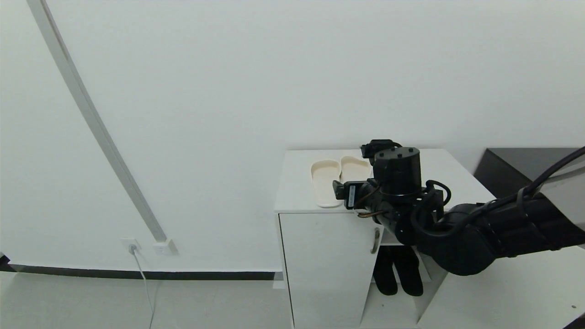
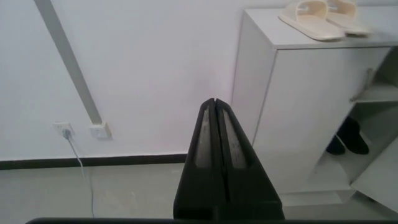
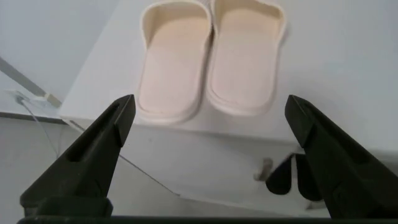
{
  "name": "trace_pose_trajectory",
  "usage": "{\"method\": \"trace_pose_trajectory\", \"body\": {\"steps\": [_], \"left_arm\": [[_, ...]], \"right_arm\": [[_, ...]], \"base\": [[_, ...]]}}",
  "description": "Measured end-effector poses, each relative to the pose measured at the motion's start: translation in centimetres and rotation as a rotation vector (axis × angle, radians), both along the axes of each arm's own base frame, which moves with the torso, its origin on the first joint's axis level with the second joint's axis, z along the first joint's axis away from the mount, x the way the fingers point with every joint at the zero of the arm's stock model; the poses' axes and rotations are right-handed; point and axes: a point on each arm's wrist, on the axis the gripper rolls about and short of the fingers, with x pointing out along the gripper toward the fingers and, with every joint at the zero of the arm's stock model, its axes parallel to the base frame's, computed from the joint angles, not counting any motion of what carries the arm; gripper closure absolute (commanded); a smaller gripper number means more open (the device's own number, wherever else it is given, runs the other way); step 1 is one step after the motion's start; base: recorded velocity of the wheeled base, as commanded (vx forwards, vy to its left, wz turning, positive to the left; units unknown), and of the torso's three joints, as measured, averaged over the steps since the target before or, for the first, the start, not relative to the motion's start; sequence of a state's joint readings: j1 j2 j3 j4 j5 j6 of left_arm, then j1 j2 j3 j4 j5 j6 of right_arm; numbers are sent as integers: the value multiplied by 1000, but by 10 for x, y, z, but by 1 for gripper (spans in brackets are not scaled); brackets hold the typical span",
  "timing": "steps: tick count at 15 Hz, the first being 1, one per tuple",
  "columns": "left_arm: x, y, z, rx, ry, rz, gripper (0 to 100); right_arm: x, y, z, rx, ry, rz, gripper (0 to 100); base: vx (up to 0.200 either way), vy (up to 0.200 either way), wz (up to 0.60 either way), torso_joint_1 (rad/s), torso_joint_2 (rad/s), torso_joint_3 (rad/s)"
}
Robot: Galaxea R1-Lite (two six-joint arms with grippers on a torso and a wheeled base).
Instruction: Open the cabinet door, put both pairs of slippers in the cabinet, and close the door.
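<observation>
A white cabinet [image 1: 327, 260] is shown open, black slippers [image 1: 408, 272] laid inside; cream slippers [image 1: 327, 180] are left on its top — the right end effector [image 3: 209, 106] is poised at them, spread wide for a grasp; the left end effector [image 2: 214, 102] is closed, empty, well apart.

I see a grey cable duct [image 1: 91, 123] slanting down the white wall [image 1: 274, 68] to a small box [image 1: 164, 248] beside a socket [image 1: 131, 246] with a white cord [image 1: 146, 283] plugged in, a dark skirting strip [image 1: 137, 274] above the pale floor [image 1: 68, 301], and a dark surface [image 1: 516, 164] at far right.
</observation>
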State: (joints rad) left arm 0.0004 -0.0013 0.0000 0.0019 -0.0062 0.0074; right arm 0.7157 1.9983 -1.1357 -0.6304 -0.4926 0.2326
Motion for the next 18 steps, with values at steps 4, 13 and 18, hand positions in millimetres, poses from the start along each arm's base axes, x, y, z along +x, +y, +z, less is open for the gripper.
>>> {"method": "trace_pose_trajectory", "body": {"steps": [4,13,18], "left_arm": [[0,0,0,0,0,0,100],[0,0,0,-1,0,0,100],[0,0,0,-1,0,1,100]], "right_arm": [[3,9,-20,-14,9,7,0],[56,17,-47,-54,11,-21,0],[91,20,-53,-44,-1,-46,0]], "base": [[150,0,0,2,2,1],[0,0,0,0,0,0],[0,0,0,0,0,0]]}}
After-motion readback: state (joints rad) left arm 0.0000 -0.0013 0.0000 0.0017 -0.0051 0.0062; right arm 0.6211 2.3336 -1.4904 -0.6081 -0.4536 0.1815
